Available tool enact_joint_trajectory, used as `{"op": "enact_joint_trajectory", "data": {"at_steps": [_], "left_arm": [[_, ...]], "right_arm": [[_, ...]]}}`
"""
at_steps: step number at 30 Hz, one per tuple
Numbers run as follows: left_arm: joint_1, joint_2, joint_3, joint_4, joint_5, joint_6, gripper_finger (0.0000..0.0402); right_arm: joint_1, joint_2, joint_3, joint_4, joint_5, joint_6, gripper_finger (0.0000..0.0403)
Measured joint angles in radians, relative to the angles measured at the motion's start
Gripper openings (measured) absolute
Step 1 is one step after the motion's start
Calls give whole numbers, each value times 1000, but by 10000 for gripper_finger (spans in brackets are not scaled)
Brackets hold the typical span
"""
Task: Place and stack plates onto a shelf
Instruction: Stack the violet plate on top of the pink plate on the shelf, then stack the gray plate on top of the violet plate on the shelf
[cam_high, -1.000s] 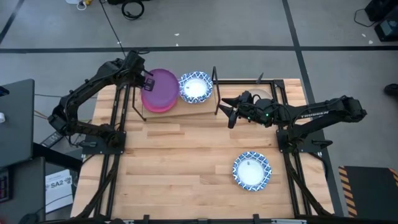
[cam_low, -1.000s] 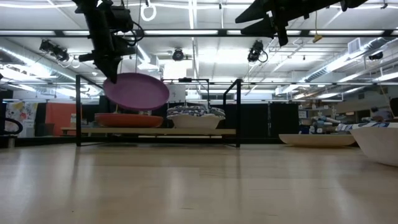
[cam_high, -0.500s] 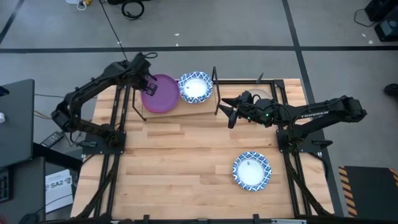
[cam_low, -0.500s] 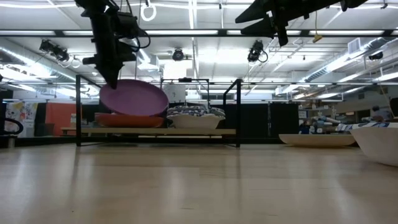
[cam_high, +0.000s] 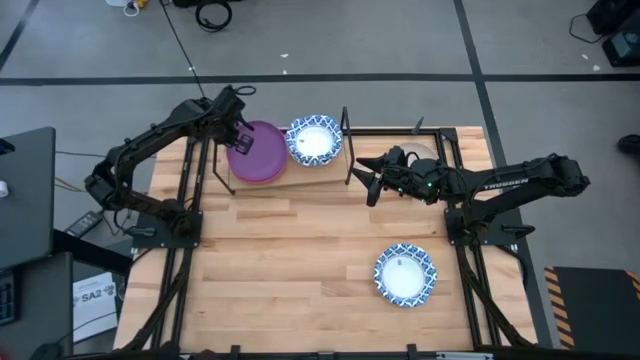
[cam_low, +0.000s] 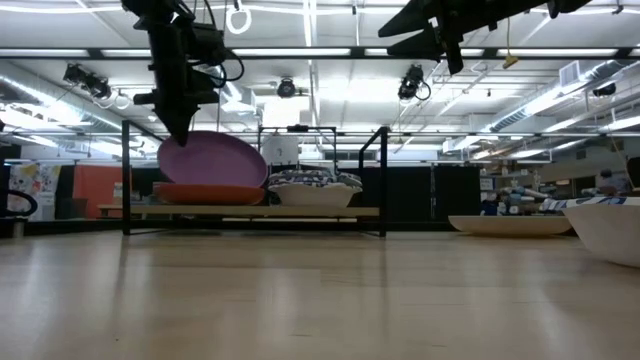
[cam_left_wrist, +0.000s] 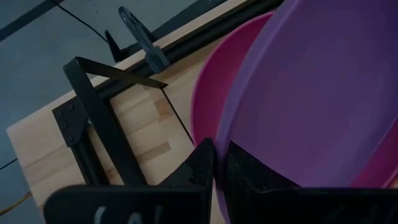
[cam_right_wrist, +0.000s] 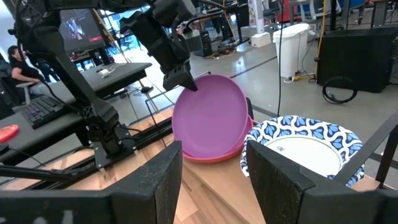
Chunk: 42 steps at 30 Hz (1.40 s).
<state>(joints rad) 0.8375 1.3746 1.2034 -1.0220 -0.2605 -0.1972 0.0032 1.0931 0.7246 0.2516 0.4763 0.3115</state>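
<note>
Left claw (cam_high: 236, 137) pinches the rim of a round purple plate (cam_high: 262, 152), tilted over the shelf.

The plate hangs just below and beside the closed left claw, its lower edge close over a pink plate (cam_left_wrist: 214, 102) on the light wooden shelf in its black metal frame (cam_low: 250, 211). Next to it on the shelf sits a stack of blue-and-white patterned plates (cam_high: 315, 141). The right claw (cam_high: 368, 180) hovers off the shelf's end with its fingers spread and empty; another blue-and-white plate (cam_high: 405, 274) lies on the wooden counter (cam_high: 290, 270) well in front of it.
</note>
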Motion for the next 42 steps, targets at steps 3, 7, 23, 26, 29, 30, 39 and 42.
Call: {"op": "enact_joint_trajectory", "data": {"at_steps": [3,7,23,26,29,30,39,42], "left_arm": [[0,0,0,0,2,0,33],[0,0,0,1,17,0,61],[1,0,0,14,21,1,187],[1,0,0,27,21,2,189],[1,0,0,45,21,3,187],[1,0,0,53,21,3,187],[0,0,0,146,67,24,183],[-12,-8,0,197,123,56,183]], "right_arm": [[0,0,0,0,0,0,185],[0,0,0,0,0,0,185],[0,0,0,-10,0,0,185],[0,0,0,-25,0,0,185],[0,0,0,-35,0,0,185],[0,0,0,-36,0,0,185],[0,0,0,-80,0,-1,185],[-1,0,0,-95,0,-1,185]]}}
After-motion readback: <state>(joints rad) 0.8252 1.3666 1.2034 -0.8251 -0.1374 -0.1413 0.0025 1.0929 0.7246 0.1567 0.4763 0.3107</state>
